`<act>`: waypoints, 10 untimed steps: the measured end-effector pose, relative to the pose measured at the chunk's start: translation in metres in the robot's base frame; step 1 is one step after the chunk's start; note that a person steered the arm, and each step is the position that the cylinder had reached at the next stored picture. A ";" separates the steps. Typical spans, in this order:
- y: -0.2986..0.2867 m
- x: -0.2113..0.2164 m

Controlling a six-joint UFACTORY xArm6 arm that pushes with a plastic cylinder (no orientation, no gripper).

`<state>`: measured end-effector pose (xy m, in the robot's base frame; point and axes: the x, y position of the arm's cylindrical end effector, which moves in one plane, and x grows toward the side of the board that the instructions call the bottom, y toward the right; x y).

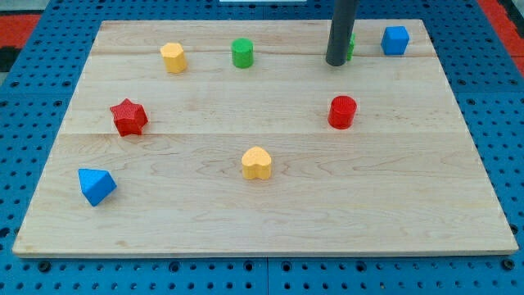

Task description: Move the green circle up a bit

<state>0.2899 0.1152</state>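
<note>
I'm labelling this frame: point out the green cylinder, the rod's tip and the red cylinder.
green cylinder block [242,52], camera view, its front side.
my tip [336,63], camera view, the rod's very end.
red cylinder block [342,112], camera view, its front side.

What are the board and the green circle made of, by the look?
Board: pale wood with visible grain and plank seams, probably unvarnished or matte. Green circle: uniform saturated colour with a slight sheen, likely painted wood or plastic; the picture can't settle which.

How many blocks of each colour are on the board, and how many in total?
Yellow: 2, a hexagon-like block and a heart.
Green: 2, a circle and one mostly hidden behind my tip, shape unclear.
Red: 2, a star and a circle.
Blue: 2, one at the view's left, one at the top right.
Total: 8
</note>
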 end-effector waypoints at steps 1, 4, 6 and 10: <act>0.000 -0.008; -0.170 0.022; -0.173 0.021; -0.132 -0.013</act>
<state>0.2773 -0.0169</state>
